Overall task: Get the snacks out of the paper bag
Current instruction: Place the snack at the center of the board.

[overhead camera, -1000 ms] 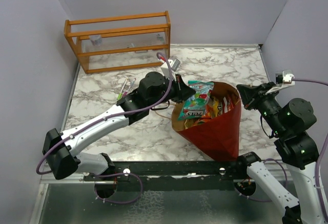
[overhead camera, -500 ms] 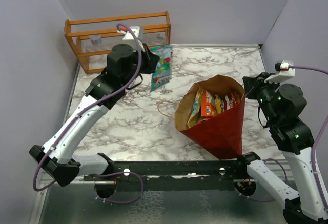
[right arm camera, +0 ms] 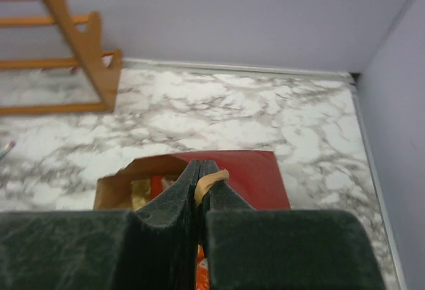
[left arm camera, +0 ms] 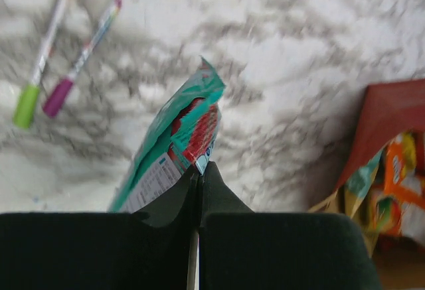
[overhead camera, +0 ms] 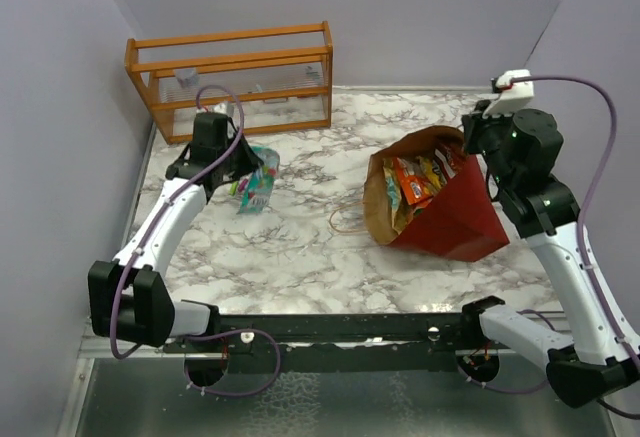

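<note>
The dark red paper bag (overhead camera: 455,219) lies on its side right of centre, its brown mouth open to the left with orange, red and yellow snacks (overhead camera: 414,179) inside. My right gripper (overhead camera: 478,143) is shut on the bag's cord handle (right arm camera: 211,178) at the upper rim; the bag (right arm camera: 246,177) shows below its fingers. My left gripper (overhead camera: 240,166) is shut on a teal and red snack packet (overhead camera: 258,186), which hangs low over the table at the left. In the left wrist view the packet (left arm camera: 176,147) sticks out past the closed fingers, and the bag (left arm camera: 392,124) shows at the right.
An orange wooden rack (overhead camera: 232,79) stands at the back left, also in the right wrist view (right arm camera: 66,31). A green pen (left arm camera: 40,58) and a pink pen (left arm camera: 80,58) lie on the marble table (overhead camera: 300,247) near the left gripper. Walls close in the left, back and right sides.
My left gripper lifted the teal packet out of the bag, swung it left and lowered it toward the table by the pens. My right gripper pulled the bag's rim toward the back.
</note>
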Robot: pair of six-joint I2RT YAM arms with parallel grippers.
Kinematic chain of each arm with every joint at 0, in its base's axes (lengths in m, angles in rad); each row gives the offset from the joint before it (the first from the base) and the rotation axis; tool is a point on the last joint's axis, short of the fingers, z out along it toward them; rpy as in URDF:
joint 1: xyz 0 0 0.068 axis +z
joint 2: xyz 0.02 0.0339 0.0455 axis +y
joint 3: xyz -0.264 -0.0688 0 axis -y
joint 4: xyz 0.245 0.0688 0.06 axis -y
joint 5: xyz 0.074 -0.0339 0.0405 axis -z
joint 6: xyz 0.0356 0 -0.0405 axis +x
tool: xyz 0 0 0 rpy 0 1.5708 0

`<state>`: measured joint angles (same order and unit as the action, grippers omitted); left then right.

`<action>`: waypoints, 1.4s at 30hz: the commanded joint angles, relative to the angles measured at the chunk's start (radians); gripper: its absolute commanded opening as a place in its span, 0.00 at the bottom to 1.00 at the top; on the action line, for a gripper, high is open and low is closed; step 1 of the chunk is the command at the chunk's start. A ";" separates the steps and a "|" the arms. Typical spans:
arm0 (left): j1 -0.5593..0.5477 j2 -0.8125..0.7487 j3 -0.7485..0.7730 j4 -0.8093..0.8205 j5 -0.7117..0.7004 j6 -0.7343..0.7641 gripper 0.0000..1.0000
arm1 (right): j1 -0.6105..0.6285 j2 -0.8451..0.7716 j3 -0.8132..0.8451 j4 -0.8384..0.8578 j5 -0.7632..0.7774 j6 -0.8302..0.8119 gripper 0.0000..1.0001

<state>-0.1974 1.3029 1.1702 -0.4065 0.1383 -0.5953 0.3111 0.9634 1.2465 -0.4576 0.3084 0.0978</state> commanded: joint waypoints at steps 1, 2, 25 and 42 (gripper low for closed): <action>-0.002 -0.016 -0.183 0.132 0.202 -0.102 0.00 | -0.001 0.016 0.075 0.201 -0.531 -0.234 0.02; -0.002 -0.026 -0.223 0.141 0.195 -0.106 0.00 | -0.001 0.014 0.078 0.186 -0.664 -0.249 0.02; -0.002 -0.107 -0.350 0.171 0.126 -0.069 0.38 | -0.001 -0.228 -0.068 0.077 -0.536 0.004 0.02; -0.103 -0.215 -0.211 0.135 0.226 -0.042 0.73 | -0.001 -0.082 -0.003 0.159 -0.294 0.131 0.02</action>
<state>-0.2150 1.1511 0.9039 -0.3073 0.2924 -0.6369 0.3130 0.8848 1.1904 -0.4339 -0.1158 0.1806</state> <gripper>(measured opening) 0.715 0.019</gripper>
